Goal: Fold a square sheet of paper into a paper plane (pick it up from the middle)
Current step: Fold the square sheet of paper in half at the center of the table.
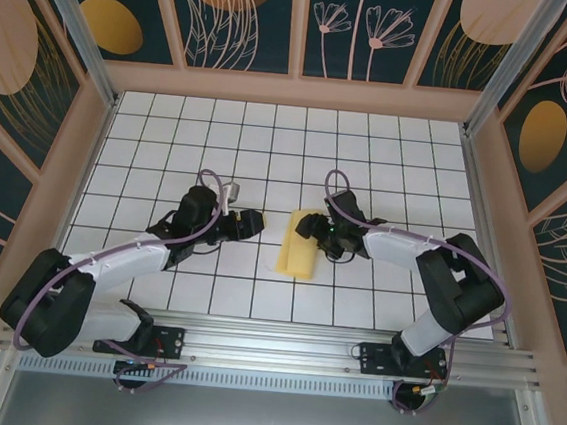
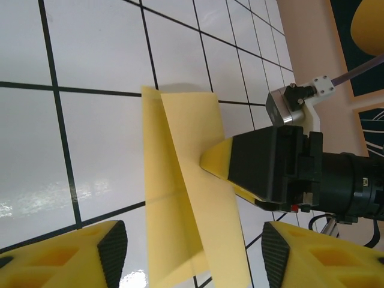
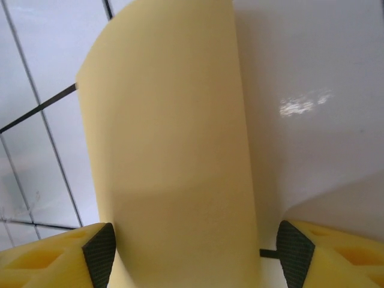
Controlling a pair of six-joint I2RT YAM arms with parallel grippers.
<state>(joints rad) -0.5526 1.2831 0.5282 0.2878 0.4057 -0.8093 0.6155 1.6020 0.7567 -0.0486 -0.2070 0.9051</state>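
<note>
Looking from above, the folded yellow paper sheet [image 1: 298, 246] lies mid-table on the white tiled table [image 1: 171, 131]. The left gripper [image 1: 253, 223] sits just left of it and the right gripper [image 1: 309, 227] at its far right part. Patterned panels [image 1: 233, 7] wall the table in.

Left wrist view: the left fingers [image 2: 114, 246] are spread, holding nothing.

Right wrist view: the right fingers [image 3: 99, 252] stand wide, clamping nothing. The sheet bows up between them, so it could spring open or skid on the glossy tiles.

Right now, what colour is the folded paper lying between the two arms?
The paper is plain pale yellow with no print. It shows best in the left wrist view.

Sheet [image 1: 298, 249] between left claw [image 1: 253, 223], right claw [image 1: 309, 227]
</note>
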